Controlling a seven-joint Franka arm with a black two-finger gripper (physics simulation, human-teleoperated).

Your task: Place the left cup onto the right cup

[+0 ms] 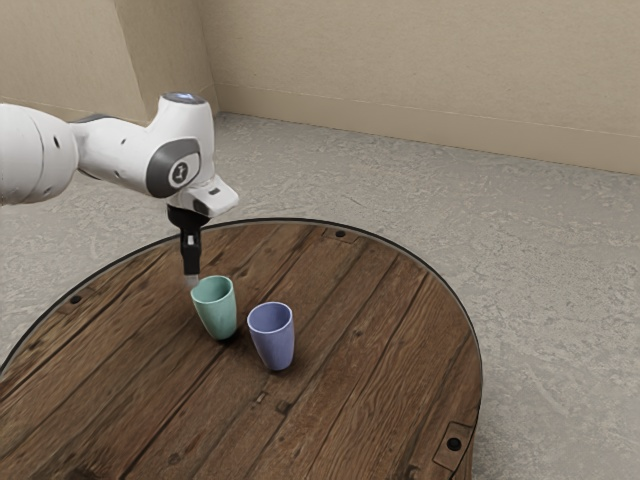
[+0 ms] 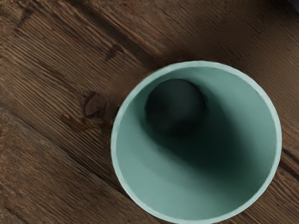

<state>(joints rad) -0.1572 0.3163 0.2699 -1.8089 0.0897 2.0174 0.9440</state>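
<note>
1. Position of the work piece. The green cup (image 1: 216, 310) stood upright on the round wooden table (image 1: 380, 340), mouth up, its long axis vertical. It was the one toward the exterior view's left. The purple cup (image 1: 271, 335) stood just beside it toward the exterior view's right and a little nearer the camera, also upright and mouth up, with a narrow gap between the two walls.

2. Position of the tool. The gripper (image 1: 190, 272) pointed straight down, parallel to the cup's axis. Its tip sat at the green cup's rim, on the side away from the purple cup. I could not tell whether it touched the rim.

3. Wrist check. The wrist view looked down into the green cup (image 2: 196, 186), with the dark base off centre inside the rim and table planks (image 2: 46, 93) around it. I read this as the hand standing over the wall, not over the middle of the cup.

4. Gripper state. The exterior view presented the gripper edge-on as one narrow column, so I could not tell whether it was spread or closed, nor whether it held the wall.

5. Judgement. The coming move turned on the rim wall lying directly under the tip; a rim grasp looked intended, then a lift and a short carry toward the purple cup
</note>
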